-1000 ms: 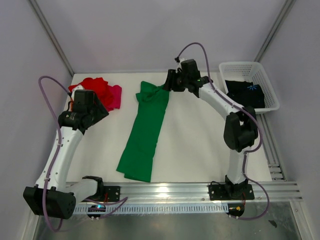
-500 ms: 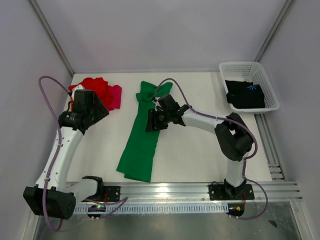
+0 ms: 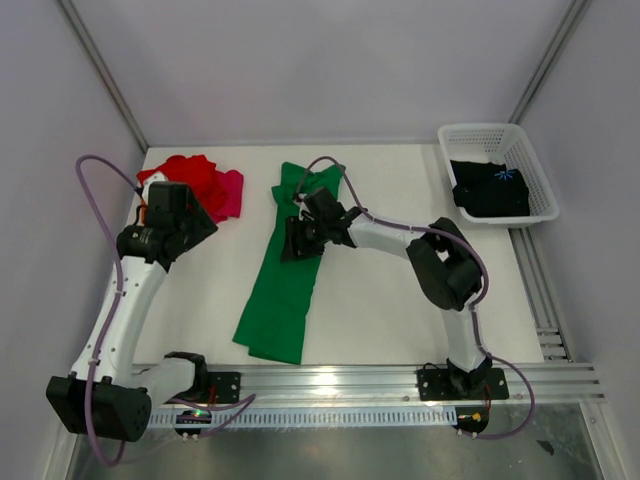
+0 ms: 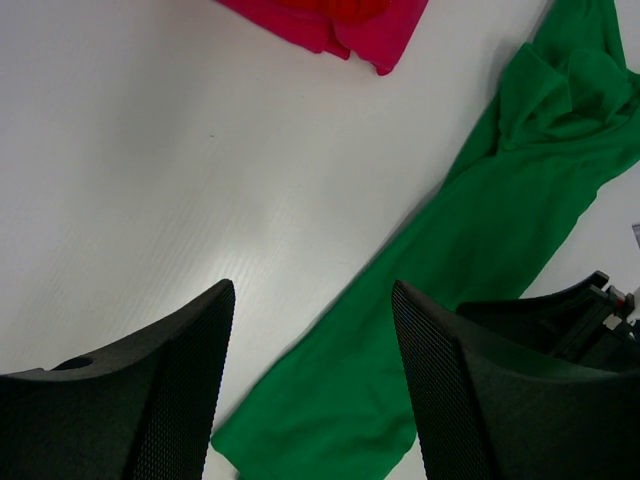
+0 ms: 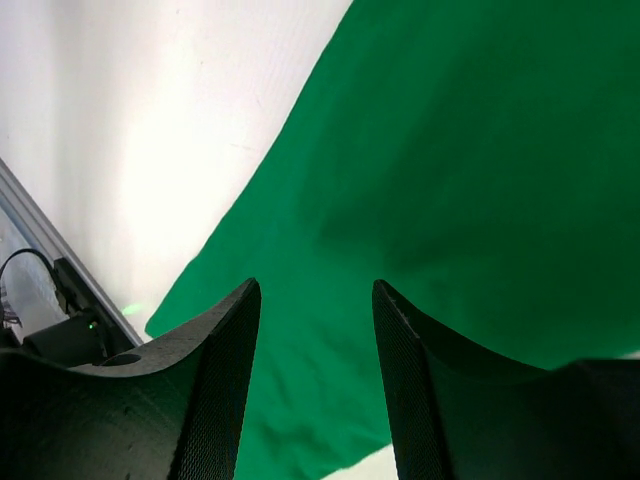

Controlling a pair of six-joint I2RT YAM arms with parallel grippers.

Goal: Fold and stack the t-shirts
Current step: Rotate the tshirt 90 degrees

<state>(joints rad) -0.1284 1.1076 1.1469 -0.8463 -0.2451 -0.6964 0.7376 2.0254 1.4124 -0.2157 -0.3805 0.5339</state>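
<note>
Green shirt: the bright green cloth t-shirt lies as a long narrow strip on the white table. It is bunched at the upper middle of the top view and runs down and leftward to a flat end at the lower middle.
Red shirt: the red cloth t-shirt sits crumpled in the upper left of the top view.
Pink shirt: the magenta-pink cloth t-shirt touches the red one on its right side, and the red cloth overlaps it. Bare table lies between it and the green strip.
Black shirt: the black cloth t-shirt with a small blue print lies inside the white plastic lattice basket, in the upper right of the top view.
Left gripper: the left gripper hangs at the left of the top view, just below the red and pink shirts. Its jaws are parted wide with nothing between them. In its wrist view, bare table and the lower part of the green strip show through the gap.
Right gripper: the right gripper is over the upper half of the green strip, a little above the centre of the top view. Its black fingers stand apart with no cloth pinched between them. Green fabric fills most of the wrist view behind them. Whether the tips touch the cloth cannot be told.
</note>
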